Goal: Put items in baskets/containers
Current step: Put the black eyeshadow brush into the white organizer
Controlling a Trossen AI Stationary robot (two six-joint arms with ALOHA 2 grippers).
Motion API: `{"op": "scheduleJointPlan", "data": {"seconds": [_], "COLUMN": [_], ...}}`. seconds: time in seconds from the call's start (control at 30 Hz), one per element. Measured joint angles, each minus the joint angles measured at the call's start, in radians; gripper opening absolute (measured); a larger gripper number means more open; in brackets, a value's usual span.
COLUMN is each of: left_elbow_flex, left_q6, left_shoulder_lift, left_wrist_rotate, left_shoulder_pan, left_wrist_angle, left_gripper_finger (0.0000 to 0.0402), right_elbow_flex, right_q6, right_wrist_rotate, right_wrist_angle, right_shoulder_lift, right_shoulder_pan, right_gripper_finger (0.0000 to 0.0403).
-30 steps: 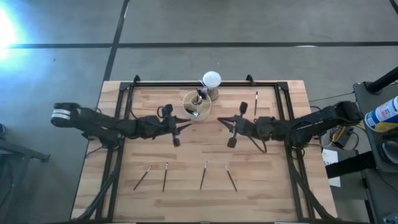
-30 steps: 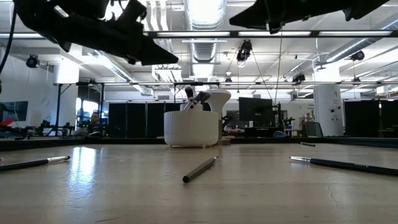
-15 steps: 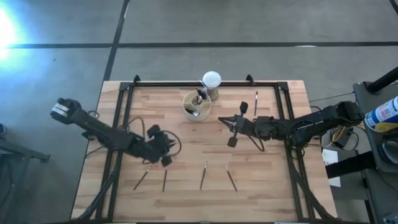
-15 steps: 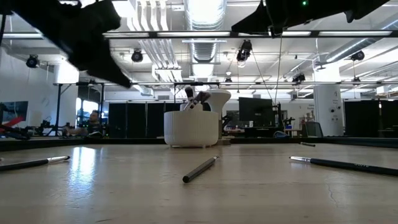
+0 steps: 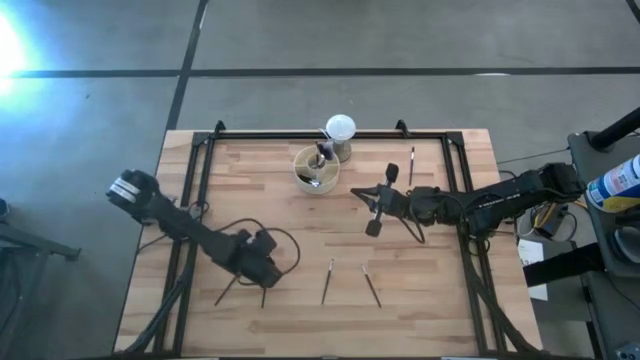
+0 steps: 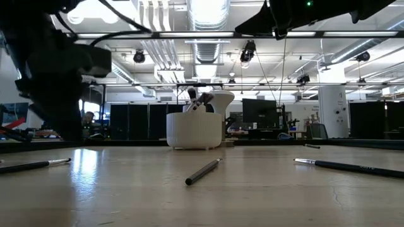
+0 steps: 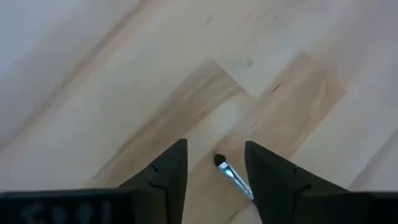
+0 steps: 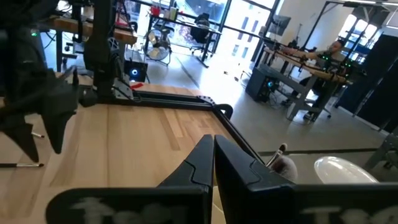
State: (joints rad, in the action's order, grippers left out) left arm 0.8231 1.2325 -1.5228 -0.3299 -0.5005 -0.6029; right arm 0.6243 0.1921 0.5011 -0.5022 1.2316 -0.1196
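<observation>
The beige cup [image 5: 315, 168] stands at the table's far middle with a few brushes upright in it, and shows again in the low view as the cup [image 6: 194, 129]. Several thin dark brushes lie flat near the front edge [image 5: 227, 290] [image 5: 327, 281] [image 5: 371, 286]; another brush [image 5: 412, 164] lies at the far right. My left gripper [image 5: 264, 276] points down, open, over the far end of one brush [image 5: 264, 297]. That brush's tip [image 7: 222, 164] lies between the fingers [image 7: 215, 144], untouched. My right gripper [image 5: 355, 193] hovers shut and empty right of the cup.
A white round dish on a small stand [image 5: 340, 129] sits just behind the cup. A black frame [image 5: 300, 135] runs along the table's far edge and sides. Bare wood lies between the two arms at mid table. Workshop benches fill the room beyond.
My left gripper has swung from beside the cup toward the table's near edge and come down, tipping from level to pointing down, ending over the far end of a brush at the front left. The brushes have stayed where they lay.
</observation>
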Motion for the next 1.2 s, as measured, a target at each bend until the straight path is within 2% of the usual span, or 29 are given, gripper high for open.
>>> {"op": "scheduleJointPlan", "data": {"seconds": [0.13,0.53,0.77,0.93,1.13,1.2], "left_elbow_flex": [0.018,0.028,0.028,0.028,0.026,0.025], "left_q6": [0.066,0.163,0.157,0.152,0.115,0.097], "left_shoulder_lift": [-0.029,-0.049,-0.111,-0.137,-0.142,-0.139], "left_wrist_rotate": [0.021,0.044,0.049,0.062,0.07,0.064], "left_shoulder_pan": [0.0,0.0,0.0,0.0,0.001,0.001], "left_wrist_angle": [-0.057,-0.041,-0.003,-0.024,-0.043,-0.045], "left_gripper_finger": [0.0158,0.0158,0.0151,0.0107,0.0015,0.0006], "right_elbow_flex": [-0.002,-0.02,-0.023,-0.023,-0.023,-0.023], "right_q6": [-0.005,-0.018,-0.036,-0.036,-0.036,-0.036], "right_wrist_rotate": [0.0,-0.001,-0.002,-0.004,-0.004,-0.003], "right_wrist_angle": [0.001,0.007,0.007,0.007,0.006,0.006], "right_shoulder_lift": [0.0,0.0,0.0,0.0,0.0,0.0], "right_shoulder_pan": [0.0,0.0,0.0,0.0,0.0,0.0], "right_gripper_finger": [0.0008,0.0008,0.0008,0.0008,0.0008,0.0008]}}
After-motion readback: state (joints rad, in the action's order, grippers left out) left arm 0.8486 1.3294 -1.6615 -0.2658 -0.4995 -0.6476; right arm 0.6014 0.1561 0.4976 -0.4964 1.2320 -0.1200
